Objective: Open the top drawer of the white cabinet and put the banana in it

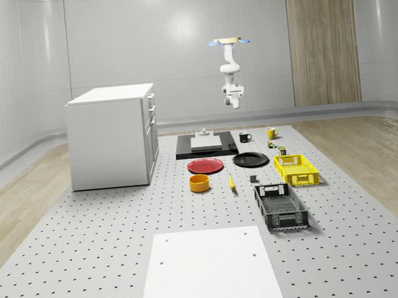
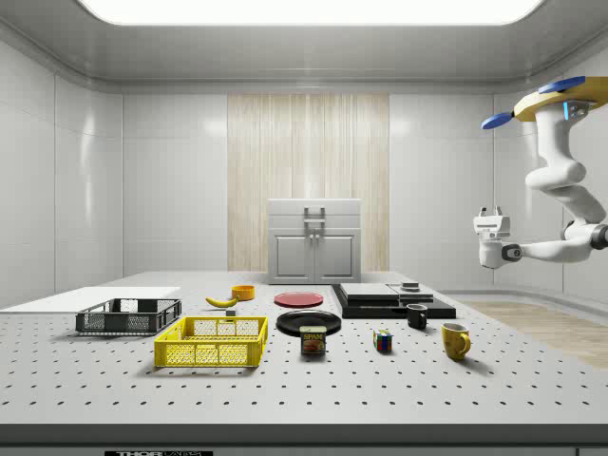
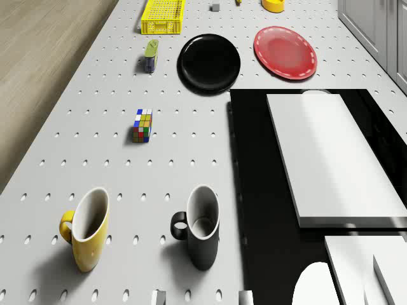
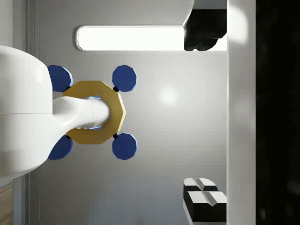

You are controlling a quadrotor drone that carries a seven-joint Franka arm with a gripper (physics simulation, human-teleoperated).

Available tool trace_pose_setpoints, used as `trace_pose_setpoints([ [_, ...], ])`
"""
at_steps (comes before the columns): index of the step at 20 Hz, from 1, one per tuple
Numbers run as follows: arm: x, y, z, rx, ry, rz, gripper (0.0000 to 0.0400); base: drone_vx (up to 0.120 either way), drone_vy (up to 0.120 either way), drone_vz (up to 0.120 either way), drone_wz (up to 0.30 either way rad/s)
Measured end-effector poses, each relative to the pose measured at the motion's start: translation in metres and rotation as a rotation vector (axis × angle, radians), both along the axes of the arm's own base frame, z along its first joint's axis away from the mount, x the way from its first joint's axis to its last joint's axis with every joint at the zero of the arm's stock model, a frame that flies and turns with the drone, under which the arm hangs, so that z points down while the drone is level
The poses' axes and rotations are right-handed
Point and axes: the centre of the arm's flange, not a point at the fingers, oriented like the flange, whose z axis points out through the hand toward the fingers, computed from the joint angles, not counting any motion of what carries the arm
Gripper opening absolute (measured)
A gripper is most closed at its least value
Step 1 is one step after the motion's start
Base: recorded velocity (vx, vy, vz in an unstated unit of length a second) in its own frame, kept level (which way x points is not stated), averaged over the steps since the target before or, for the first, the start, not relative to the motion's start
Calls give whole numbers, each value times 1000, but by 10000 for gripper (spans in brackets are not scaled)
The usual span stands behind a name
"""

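The white cabinet (image 1: pixel 113 137) stands on the table at the whole-scene view's left, and its top drawer (image 1: pixel 151 98) is shut. In the side view the cabinet (image 2: pixel 314 242) is at the far end. The banana (image 1: pixel 232 182) lies on the table between an orange bowl and the baskets; in the side view the banana (image 2: pixel 221 301) is just in front of that bowl. The drone (image 1: pixel 230 42) hovers high over the table's far end, above the mugs. My gripper (image 2: pixel 492 211) points upward, open and holding nothing, far from the banana and cabinet. The wrist view looks up between the gripper's fingers (image 4: pixel 202 35) at the drone.
On the table are a black tray (image 1: pixel 185 152) with white blocks, a red plate (image 1: pixel 206 166), a black plate (image 1: pixel 250 160), an orange bowl (image 1: pixel 200 182), a yellow basket (image 1: pixel 295 169), a black basket (image 1: pixel 281 207), two mugs (image 3: pixel 202 229), a colour cube (image 3: pixel 142 125) and a can (image 3: pixel 151 54).
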Motion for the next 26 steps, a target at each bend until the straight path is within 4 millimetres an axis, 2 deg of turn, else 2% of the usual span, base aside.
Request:
trace_pose_setpoints([
  [9,-2,-1,61,16,-7,-1,400,0,0,0,0],
  [11,-2,-30,66,316,-5,-3,400,0,-60,0,0],
  [14,0,-68,52,766,-3,-1,400,80,-120,0,0],
  [18,1,-91,27,1162,-1,2,400,120,-120,110,0],
  [22,1,-97,11,1370,-1,4,400,120,-120,120,0],
  [26,2,-99,2,1472,-1,5,400,120,-120,120,0],
])
